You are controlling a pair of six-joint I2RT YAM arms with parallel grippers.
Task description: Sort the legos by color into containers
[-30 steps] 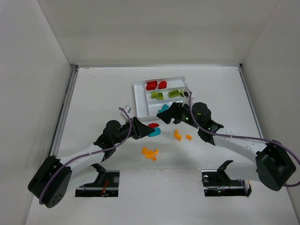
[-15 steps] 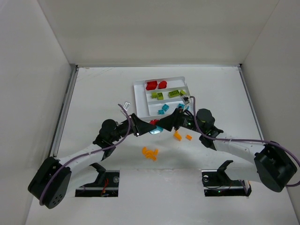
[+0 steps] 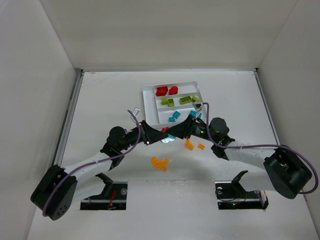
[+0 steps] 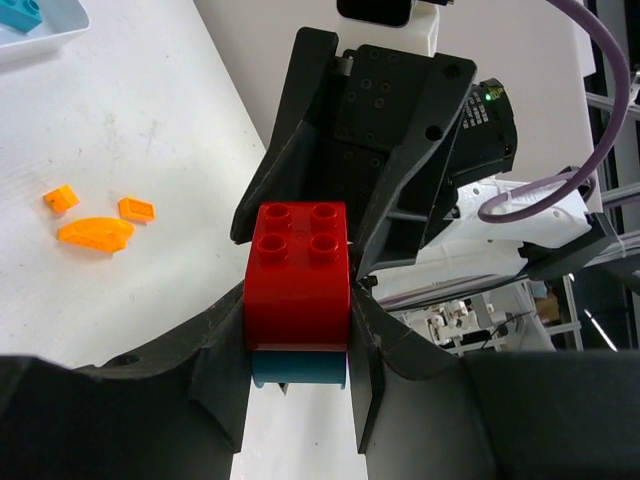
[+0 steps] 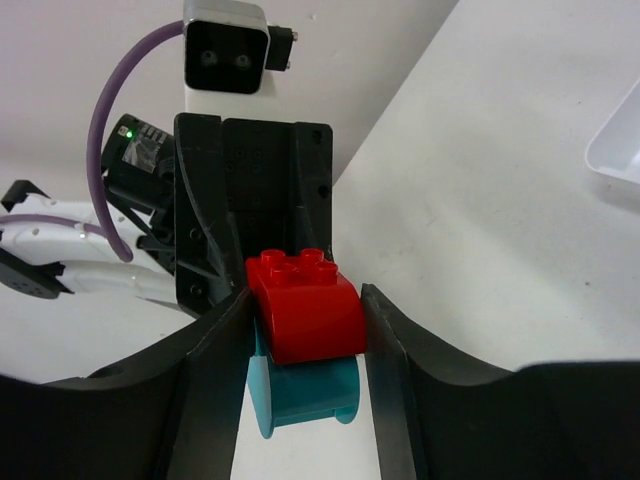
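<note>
Left gripper [image 4: 298, 305]: clamped on a red plastic four-stud brick [image 4: 298, 265], with a finger flat against each flank. A teal plastic brick [image 4: 298, 368] is stuck to the underside of the red one. The pair is held above mid-table, just on the near side of the white rectangular plastic tray [image 3: 150, 105]. It is lifted clear of the white table [image 3: 100, 100].

Right gripper [image 5: 305, 320]: nose to nose with the left, its fingers on either side of the joined bricks and still closing. The teal brick shows below, between them.

Reading: a joined pair fits no single colour slot, so the coming double hold looks like a set-up for pulling the two apart. With only the left grip on red, the other probably needs to shift down to teal first.

Tray: red bricks [image 3: 166, 90] in the far slot, lime green bricks [image 3: 180, 100] in the middle slot, teal bricks [image 3: 174, 116] in the near slot.

Room: the tray's near wall is close behind the right gripper. Loose orange bricks [image 3: 160, 163] lie near, toward the arm bases, with two more just right of the grippers. The widest open surface is to the left, which looks the safer way to draw back.
</note>
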